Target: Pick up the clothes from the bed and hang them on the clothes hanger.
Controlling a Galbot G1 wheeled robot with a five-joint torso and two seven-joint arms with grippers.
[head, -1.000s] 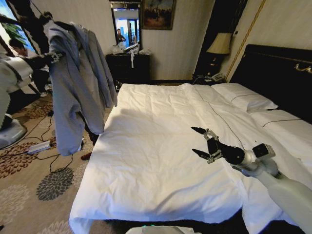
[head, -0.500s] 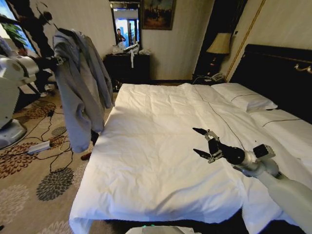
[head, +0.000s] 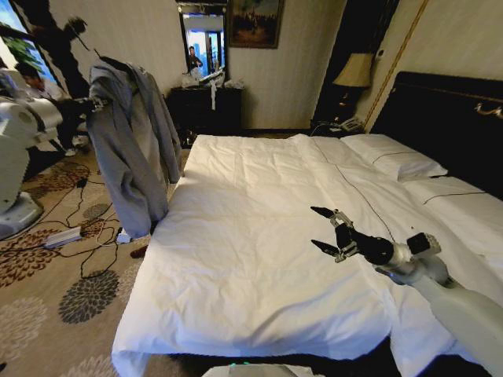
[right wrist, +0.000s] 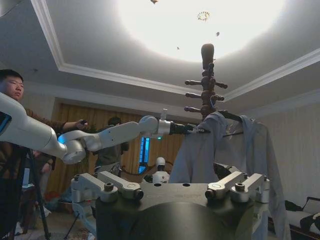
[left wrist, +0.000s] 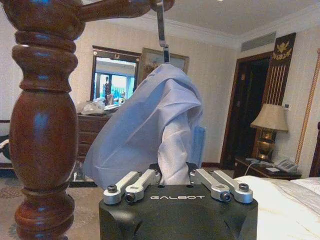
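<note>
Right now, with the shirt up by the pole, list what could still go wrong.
1. The clothes hang bunched to one side on the clothes hanger, so they may slide off.
2. The left gripper is at the fabric's edge; pulling away could drag the shirt or unhook the hanger's wire hook from the wooden pole.
3. Cables on the carpet lie below; a dropped shirt would land there.

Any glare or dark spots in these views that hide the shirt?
Right wrist view: the ceiling light blows out, leaving the shirt dim and backlit. Head view: window glare at the top corner, shirt evenly lit. Left wrist view: shirt bright; the wooden pole is dark with glossy highlights.
</note>
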